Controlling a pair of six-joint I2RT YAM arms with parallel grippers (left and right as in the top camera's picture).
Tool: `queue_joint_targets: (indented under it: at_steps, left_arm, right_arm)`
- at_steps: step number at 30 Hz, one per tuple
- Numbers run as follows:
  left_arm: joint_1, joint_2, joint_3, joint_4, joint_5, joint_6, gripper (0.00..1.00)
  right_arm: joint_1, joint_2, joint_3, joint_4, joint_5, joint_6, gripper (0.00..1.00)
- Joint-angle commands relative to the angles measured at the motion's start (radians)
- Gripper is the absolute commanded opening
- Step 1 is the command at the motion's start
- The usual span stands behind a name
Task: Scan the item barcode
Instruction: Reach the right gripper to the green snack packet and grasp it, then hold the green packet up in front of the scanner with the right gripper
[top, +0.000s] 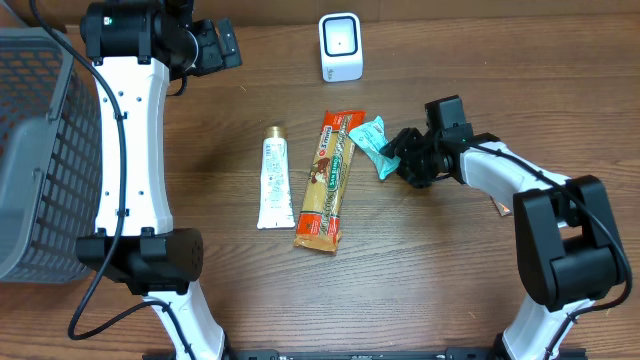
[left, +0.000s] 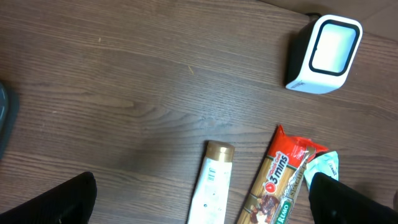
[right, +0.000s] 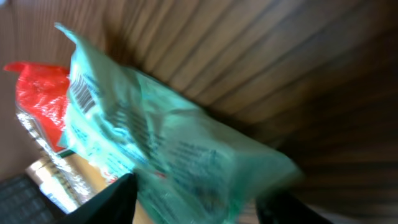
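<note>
A teal packet lies on the table, its left end resting on a pasta pack. My right gripper is at the packet's right end. In the right wrist view the packet fills the space between the fingers of that gripper, blurred. A thin gap shows beside the right finger, so the jaws stand open around it. A barcode shows on the packet's far end. The white scanner stands at the back. My left gripper hangs wide open at the back left, holding nothing.
A white tube lies left of the pasta pack. A grey basket fills the left edge. The left wrist view shows the scanner, tube, pasta pack and packet corner.
</note>
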Motion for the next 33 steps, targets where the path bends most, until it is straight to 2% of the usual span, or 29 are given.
queue_joint_targets:
  at_steps: [1, 4, 8, 9, 10, 16, 22, 25, 29, 33]
  left_arm:
    - [-0.002, 0.002, 0.003, 0.000, -0.006, 0.011, 1.00]
    - [-0.002, 0.002, 0.003, 0.000, -0.006, 0.011, 1.00]
    - [-0.002, 0.002, 0.003, 0.000, -0.006, 0.011, 1.00]
    - [-0.002, 0.002, 0.003, 0.000, -0.006, 0.011, 1.00]
    - [-0.002, 0.002, 0.003, 0.000, -0.006, 0.011, 1.00]
    - [-0.002, 0.002, 0.003, 0.000, -0.006, 0.011, 1.00]
    - [-0.002, 0.002, 0.003, 0.000, -0.006, 0.011, 1.00]
    - [-0.002, 0.002, 0.003, 0.000, -0.006, 0.011, 1.00]
    - [-0.002, 0.002, 0.003, 0.000, -0.006, 0.011, 1.00]
    - [-0.002, 0.002, 0.003, 0.000, -0.006, 0.011, 1.00]
  right_arm:
    - [0.009, 0.054, -0.006, 0.005, 0.019, 0.034, 0.58]
    - [0.009, 0.059, -0.006, 0.026, 0.013, 0.035, 0.53]
    - [0.003, 0.059, -0.006, 0.055, 0.012, 0.029, 0.22]
    - [0.000, 0.056, -0.005, 0.056, 0.007, 0.022, 0.10]
    - [-0.003, 0.053, -0.004, 0.056, -0.006, -0.002, 0.05]
    - [-0.047, -0.039, 0.020, 0.013, -0.138, -0.249, 0.04]
    - [-0.134, -0.231, 0.109, -0.146, -0.373, -0.563, 0.04]
    - [-0.162, -0.336, 0.142, -0.252, -0.376, -0.676, 0.04]
    - [-0.167, -0.457, 0.148, -0.333, -0.369, -0.772, 0.04]
    - [-0.167, -0.539, 0.148, -0.392, -0.346, -0.775, 0.04]
